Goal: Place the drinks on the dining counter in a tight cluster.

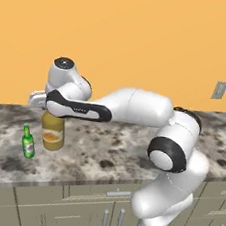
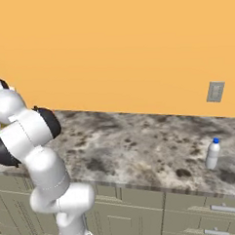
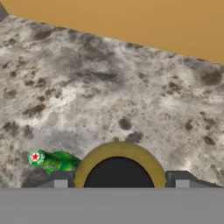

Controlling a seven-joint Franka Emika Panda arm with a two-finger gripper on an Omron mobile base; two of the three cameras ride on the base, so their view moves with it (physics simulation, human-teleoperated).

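Note:
The amber juice jug (image 1: 53, 133) stands upright on the dining counter (image 1: 114, 153) near its left end. My gripper (image 1: 54, 115) comes down over the jug's top, and in the hand view its black cap and amber shoulder (image 3: 117, 154) sit between the fingertips (image 3: 61, 182), which press against its sides. The slim green bottle (image 1: 28, 143) stands just left of the jug, a small gap apart, and also lies beside it in the hand view (image 3: 54, 160). The small white blue-capped bottle (image 2: 212, 154) stands far off at the right end of the counter (image 2: 130, 143).
An orange wall (image 1: 145, 38) runs close behind the counter, with a grey outlet plate (image 2: 215, 92) on it. Olive-grey cabinet fronts with bar handles (image 1: 105, 221) sit below the front edge. Bare granite stretches between the jug and the white bottle.

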